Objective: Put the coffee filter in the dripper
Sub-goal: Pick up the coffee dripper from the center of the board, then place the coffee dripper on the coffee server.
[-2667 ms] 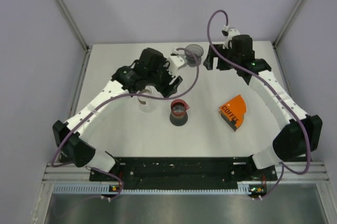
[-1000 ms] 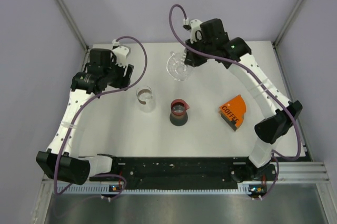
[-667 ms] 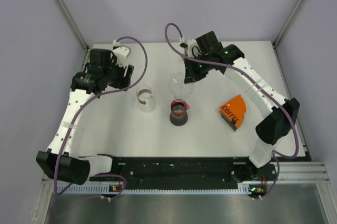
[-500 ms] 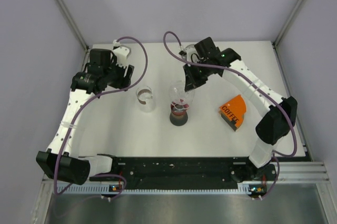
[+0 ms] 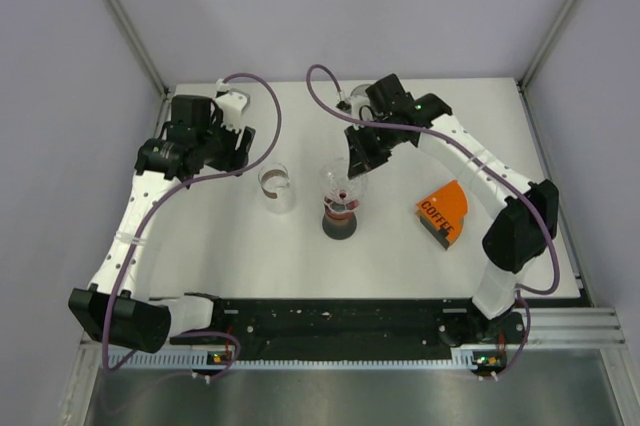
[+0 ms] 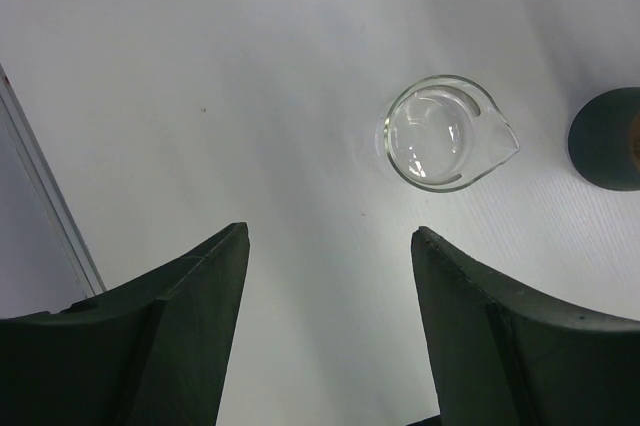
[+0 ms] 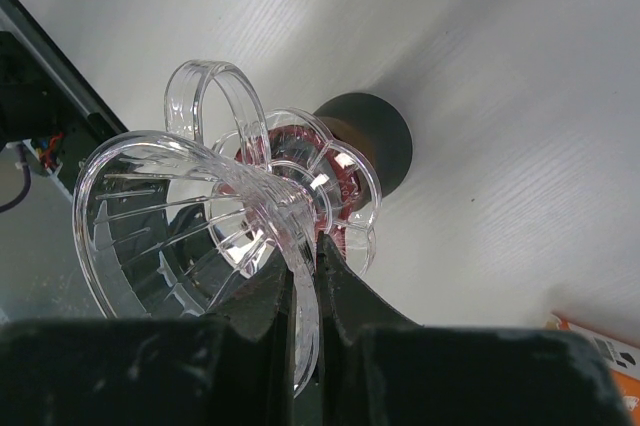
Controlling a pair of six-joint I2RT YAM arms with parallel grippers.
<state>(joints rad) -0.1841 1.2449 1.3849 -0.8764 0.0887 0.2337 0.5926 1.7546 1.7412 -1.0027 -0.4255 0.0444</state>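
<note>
The clear plastic dripper [image 5: 341, 178] hangs tilted over a dark carafe with a red collar [image 5: 339, 220] at the table's middle. My right gripper [image 5: 356, 158] is shut on the dripper's rim. In the right wrist view the two fingers [image 7: 330, 276] pinch the thin wall of the dripper [image 7: 190, 196], whose flanged foot lies against or just above the carafe [image 7: 378, 136]; contact cannot be told. No coffee filter shows on its own. My left gripper [image 5: 234, 143] hovers open and empty at the back left.
An orange fan-shaped pack labelled COFFEE [image 5: 443, 212] lies right of the carafe. A small glass beaker [image 5: 277, 187] stands left of it, also seen below the left gripper [image 6: 330, 238] as the beaker [image 6: 441, 134]. Grey walls enclose the table.
My right arm has carried the dripper from the back of the table forward and down over the carafe. The left arm, drawn back to the left earlier, has stayed still for the last second.
</note>
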